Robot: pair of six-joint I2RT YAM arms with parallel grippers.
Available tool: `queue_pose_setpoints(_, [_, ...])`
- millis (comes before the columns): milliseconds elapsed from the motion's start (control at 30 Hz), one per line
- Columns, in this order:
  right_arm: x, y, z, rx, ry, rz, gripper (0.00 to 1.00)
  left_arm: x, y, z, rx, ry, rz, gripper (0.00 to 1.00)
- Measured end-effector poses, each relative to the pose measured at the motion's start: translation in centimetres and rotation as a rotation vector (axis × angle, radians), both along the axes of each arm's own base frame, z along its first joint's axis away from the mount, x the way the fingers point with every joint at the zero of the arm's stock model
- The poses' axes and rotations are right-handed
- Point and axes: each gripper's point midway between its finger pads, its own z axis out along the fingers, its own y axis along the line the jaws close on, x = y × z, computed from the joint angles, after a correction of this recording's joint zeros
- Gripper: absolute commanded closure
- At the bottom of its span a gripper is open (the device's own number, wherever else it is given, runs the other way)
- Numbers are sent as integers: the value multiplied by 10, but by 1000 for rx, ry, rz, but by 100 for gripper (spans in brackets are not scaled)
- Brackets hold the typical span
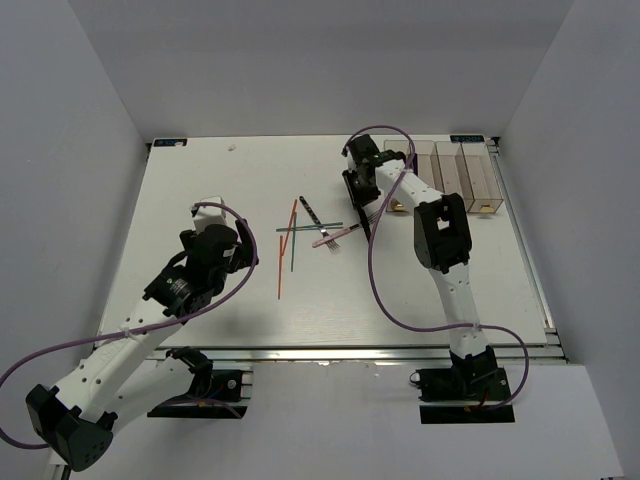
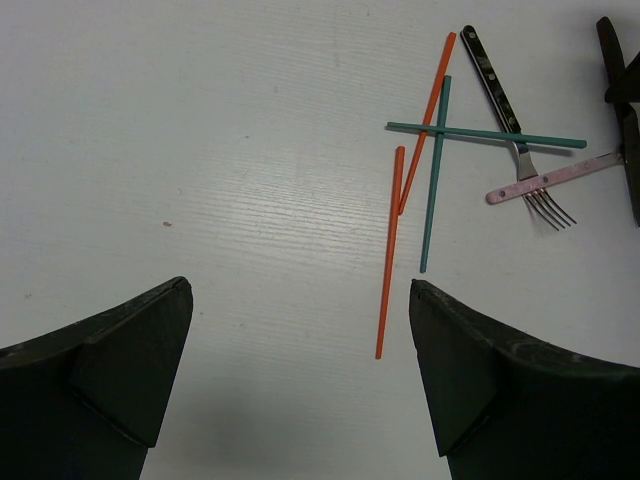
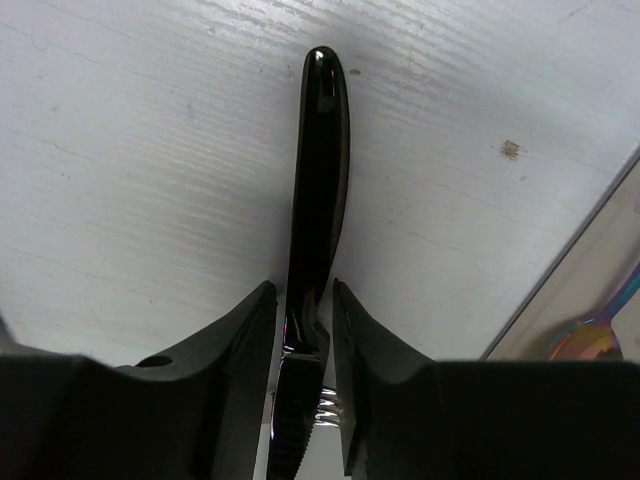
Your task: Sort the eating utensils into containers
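The dark knife [image 3: 322, 150] lies between the closing jaws of the right gripper [image 3: 303, 295], its handle projecting ahead of them. The left gripper [image 2: 298, 290] is held with jaws apart, an orange chopstick [image 2: 388, 260] lying just ahead.

The white, faintly grained table [image 1: 200, 190] carried a loose cluster of utensils near its middle. Two orange chopsticks [image 2: 389, 250] lay near to far, overlapping only at their ends. Two green chopsticks [image 2: 434, 180] crossed each other, and the sideways one also crossed the farther orange chopstick. A fork with a dark speckled handle [image 2: 490, 80] crossed that same green chopstick and a pink-handled utensil [image 2: 560, 175]. A row of clear bins [image 1: 478, 178] stood at the far right corner.
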Motion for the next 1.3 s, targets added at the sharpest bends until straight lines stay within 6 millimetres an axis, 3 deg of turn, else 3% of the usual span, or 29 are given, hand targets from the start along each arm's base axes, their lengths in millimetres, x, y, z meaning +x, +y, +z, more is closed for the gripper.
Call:
queue_pose_setpoints(200, [2, 1, -1, 4, 5, 3, 74, 0, 0, 0, 0, 0, 0, 2])
queue_pose_setpoints(300, [2, 2, -1, 15, 7, 6, 90, 0, 0, 0, 0, 0, 0, 2])
queue_pose_setpoints(333, [2, 3, -1, 19, 8, 7, 100, 0, 0, 0, 0, 0, 0, 2])
queue_pose_setpoints(800, [-13, 17, 11, 155, 33, 6, 100, -1, 1, 3, -7, -10, 0, 2])
queue_pose_setpoints(967, [-19, 26, 55, 260, 3, -1, 100, -1, 1, 4, -9, -13, 0, 2])
queue_pose_setpoints(1100, [-11, 23, 113, 336, -100, -14, 100, -1, 1, 5, -12, -16, 0, 2])
queue_pose_setpoints(1200, [2, 1, 139, 332, -175, -66, 100, -1, 1, 5, -12, -17, 0, 2])
queue_pose_setpoints(1300, [28, -40, 147, 289, -229, -160, 100, -2, 1, 5, -12, -17, 0, 2])
